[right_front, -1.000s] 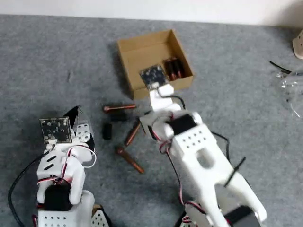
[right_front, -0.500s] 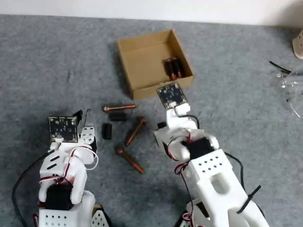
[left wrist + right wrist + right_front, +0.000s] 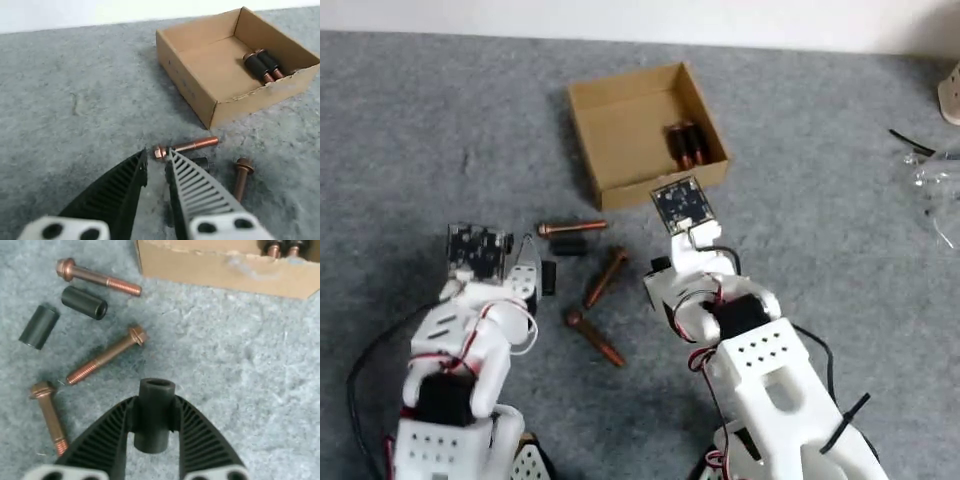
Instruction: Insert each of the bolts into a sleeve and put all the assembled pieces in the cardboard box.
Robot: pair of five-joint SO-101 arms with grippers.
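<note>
Sleeve grabbed on the right, left arm brought in over the bolts

Compared with a second ago, the right gripper is pulled back from the cardboard box, and a black sleeve is pinched between its jaws. The left gripper is shifted to the right, jaws parted just a crack, nothing held, tips by the head of the nearest bolt. Two assembled pieces are already sat in the box, so a bolt pickup is probably being lined up for mating
</note>
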